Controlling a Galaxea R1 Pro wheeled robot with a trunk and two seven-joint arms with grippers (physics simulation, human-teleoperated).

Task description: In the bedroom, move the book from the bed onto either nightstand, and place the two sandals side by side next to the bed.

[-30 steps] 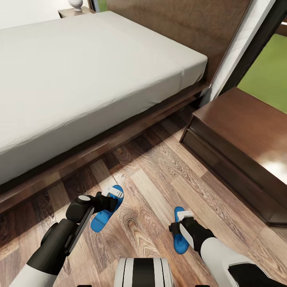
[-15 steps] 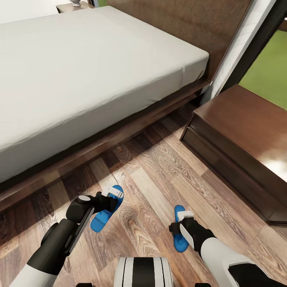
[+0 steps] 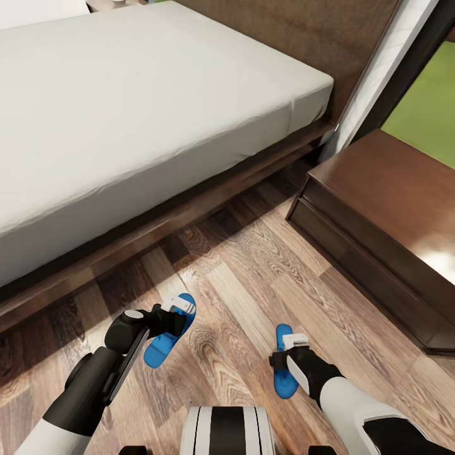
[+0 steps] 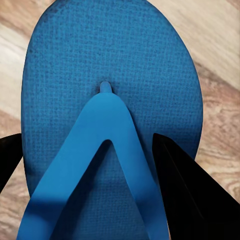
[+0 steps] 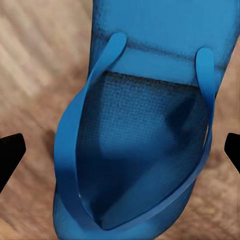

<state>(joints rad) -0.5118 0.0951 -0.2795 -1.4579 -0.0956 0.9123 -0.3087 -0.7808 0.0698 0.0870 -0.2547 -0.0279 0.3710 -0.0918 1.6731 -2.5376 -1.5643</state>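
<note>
Two bright blue sandals lie on the wood floor beside the bed (image 3: 145, 114). The left sandal (image 3: 163, 344) points slantwise toward the bed, and my left gripper (image 3: 183, 308) sits over its toe end. In the left wrist view its black fingers (image 4: 185, 200) stand wide apart on either side of the strap of the sandal (image 4: 110, 65). The right sandal (image 3: 282, 379) lies under my right gripper (image 3: 292, 342), whose fingertips (image 5: 11, 150) stand wide apart, clear of that sandal (image 5: 150, 125). The nightstand (image 3: 392, 208) stands at the right. The book is out of view.
A tall brown headboard (image 3: 297, 31) rises behind the mattress. Right of it a dark-framed window (image 3: 404, 69) shows green outside. Bare plank floor (image 3: 246, 265) lies between the bed frame, the nightstand and the sandals. My white base (image 3: 227, 430) is at the bottom edge.
The whole picture has shifted a little, so the bed sits slightly higher in view. Both arms and both sandals keep their places.
</note>
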